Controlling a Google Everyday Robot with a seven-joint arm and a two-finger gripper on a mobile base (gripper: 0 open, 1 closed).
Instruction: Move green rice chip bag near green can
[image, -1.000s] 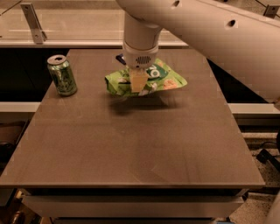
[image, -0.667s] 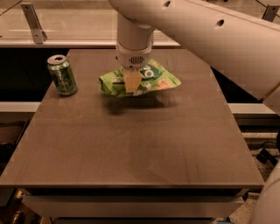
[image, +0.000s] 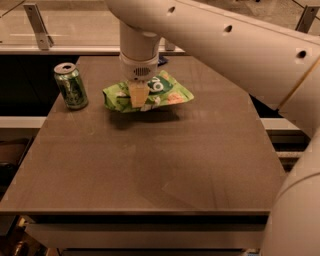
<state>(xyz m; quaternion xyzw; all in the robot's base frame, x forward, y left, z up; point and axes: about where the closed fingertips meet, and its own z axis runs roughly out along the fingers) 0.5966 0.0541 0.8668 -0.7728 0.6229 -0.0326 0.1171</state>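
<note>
The green rice chip bag (image: 165, 92) is light green with a dark round logo and orange chip pictures. It hangs a little above the table, casting a shadow below it. My gripper (image: 138, 96) comes down from above and is shut on the bag's left-middle part. The green can (image: 71, 86) stands upright at the table's left edge, a short gap to the left of the bag.
The dark brown table (image: 150, 165) spreads toward the front. A small dark blue wrapper (image: 162, 61) peeks out behind my arm at the table's far edge. A glass rail and counter run along the back. My white arm (image: 240, 45) crosses the upper right.
My gripper has carried the bag to the left, closer to the green can. The can has not moved.
</note>
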